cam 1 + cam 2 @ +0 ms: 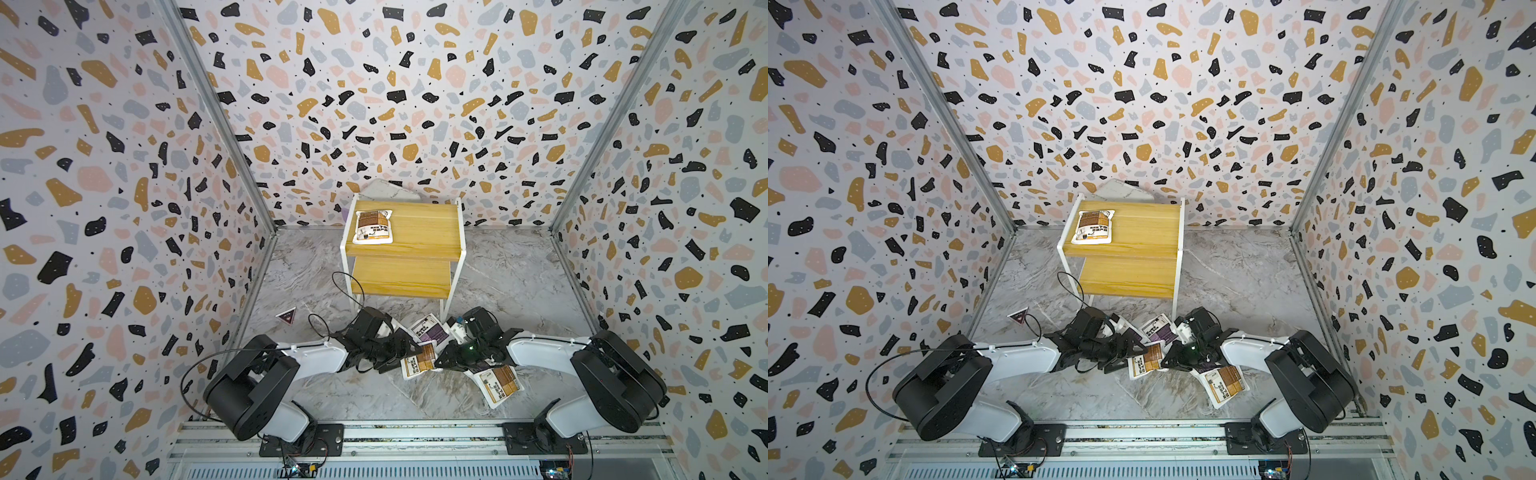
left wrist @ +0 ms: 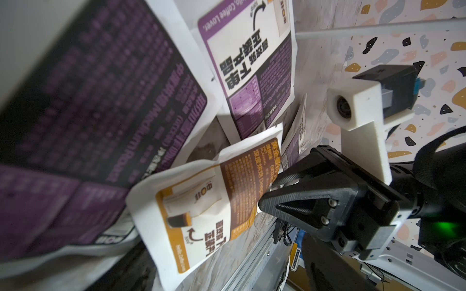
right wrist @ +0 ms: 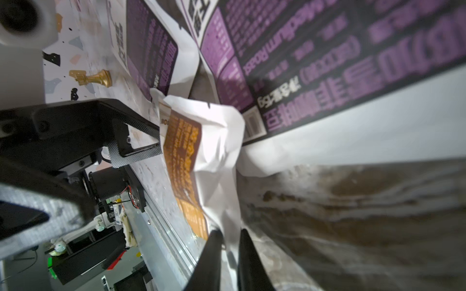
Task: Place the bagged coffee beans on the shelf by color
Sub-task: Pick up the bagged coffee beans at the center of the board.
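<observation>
The marble-patterned bench [image 1: 519, 270] carries the shelf [image 1: 424, 232] at its far end, close to the back wall, with its upper board set behind the lower one. Both arms reach in over the bench in front of the shelf, and their tips meet just ahead of its front legs. The left gripper [image 1: 405, 353] is on the shelf's left-hand side with its jaws spread wide and the near end of the held brown pouch between them. The right gripper [image 2: 271, 187] comes from the shelf's right-hand side and is pinched on the edge of the held brown pouch [image 1: 419, 363], whose white margin is crumpled between the fingers [image 3: 214, 252] in the right wrist view. The shelved brown pouch [image 1: 372, 226] lies flat at the left end of the shelf's upper board; the lower board is bare. A purple pouch [image 1: 428, 328] lies between the held pouch and the shelf's legs. The loose brown pouch [image 1: 498, 384] lies farther out from the shelf, partly under the right arm. A small dark triangular tag [image 1: 286, 316] lies off the shelf's front left corner.
</observation>
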{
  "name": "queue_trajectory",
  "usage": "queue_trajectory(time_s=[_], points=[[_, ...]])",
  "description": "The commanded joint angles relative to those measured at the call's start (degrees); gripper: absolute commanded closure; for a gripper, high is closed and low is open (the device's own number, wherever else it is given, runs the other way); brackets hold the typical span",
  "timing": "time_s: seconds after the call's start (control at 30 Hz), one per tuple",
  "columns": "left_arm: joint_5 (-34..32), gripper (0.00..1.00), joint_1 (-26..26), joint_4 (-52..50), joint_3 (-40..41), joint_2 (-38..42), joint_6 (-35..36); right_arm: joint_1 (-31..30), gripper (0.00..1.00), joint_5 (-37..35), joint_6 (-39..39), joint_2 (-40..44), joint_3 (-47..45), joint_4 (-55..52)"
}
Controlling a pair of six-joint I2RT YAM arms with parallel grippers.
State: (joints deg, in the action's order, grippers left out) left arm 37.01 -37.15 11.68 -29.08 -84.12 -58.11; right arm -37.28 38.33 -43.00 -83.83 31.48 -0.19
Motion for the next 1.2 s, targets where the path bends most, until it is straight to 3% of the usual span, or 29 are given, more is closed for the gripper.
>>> queue_trajectory(time_s=[0.0,0.17,0.47,0.93,1.17], points=[[-0.1,0.07,-0.5,0.0,-0.6,1.3,0.3,0.1,0.91,-0.4,2.5,4.0,2.2,-6.7],[-0.3,0.07,-0.5,-5.2,-0.7,6.1,2.1,0.1,0.97,-0.8,4.2,9.0,4.1,-13.3],[-1.1,0.05,-0.4,-26.1,-7.3,20.4,11.6,0.2,1.00,1.3,7.3,20.0,10.3,-27.5],[1.3,0.03,0.5,-55.7,-34.0,29.3,29.5,0.1,1.00,12.7,9.8,23.3,31.0,-36.8],[-5.3,0.02,0.9,-68.5,-50.7,27.6,36.7,0.1,1.00,15.1,11.5,20.9,43.2,-39.4]])
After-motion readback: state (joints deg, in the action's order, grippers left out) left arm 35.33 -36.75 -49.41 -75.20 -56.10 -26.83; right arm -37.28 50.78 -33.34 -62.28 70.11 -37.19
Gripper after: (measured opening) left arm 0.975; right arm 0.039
